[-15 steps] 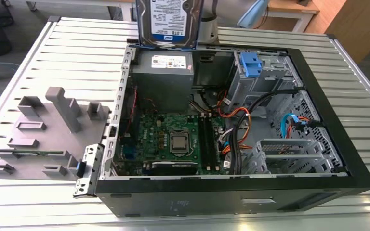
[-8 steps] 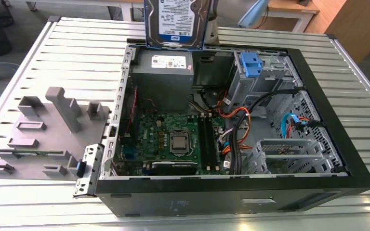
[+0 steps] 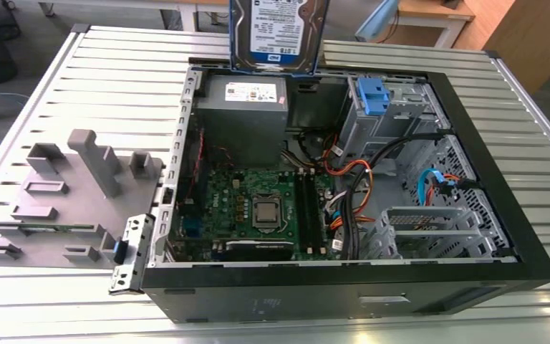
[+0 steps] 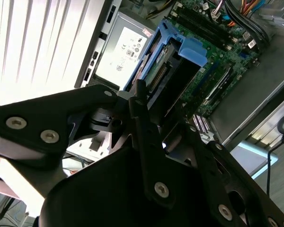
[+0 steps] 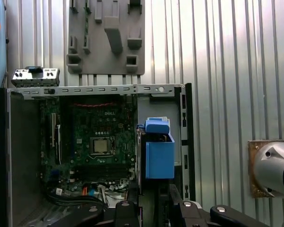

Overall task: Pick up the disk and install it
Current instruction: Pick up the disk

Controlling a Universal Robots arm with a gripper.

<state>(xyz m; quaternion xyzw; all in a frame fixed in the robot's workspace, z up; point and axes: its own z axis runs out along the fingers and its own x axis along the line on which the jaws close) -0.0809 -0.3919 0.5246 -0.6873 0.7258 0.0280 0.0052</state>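
Claw: closed on the disk [image 3: 278, 32]. In the second wrist view the claw [image 4: 156, 123] is seen with its black fingers [image 4: 142, 123] pressed to either side of the drive's near end, so the drive is carried and rests on nothing.
Disk: held upright in the air above the far edge of the open computer case [image 3: 351, 301], with its label turned to the exterior view.
Blue bracket: clipped round the disk. In the first wrist view the blue bracket [image 5: 159, 156] is seen hanging beside the motherboard [image 5: 99, 142], inside the case outline.
Power supply: the grey power supply [image 3: 244, 107] lies just below the disk and is not touched by it.
Drive cage: the drive cage [image 3: 389, 107] stands at the exterior view's right of the power supply, and the disk is not in it.
Counter: the slatted metal counter [image 3: 112, 79] carries the case, with a grey fixture plate [image 3: 65, 193] beside it.
Progress: the pick-up is judged done and the installing not yet done.
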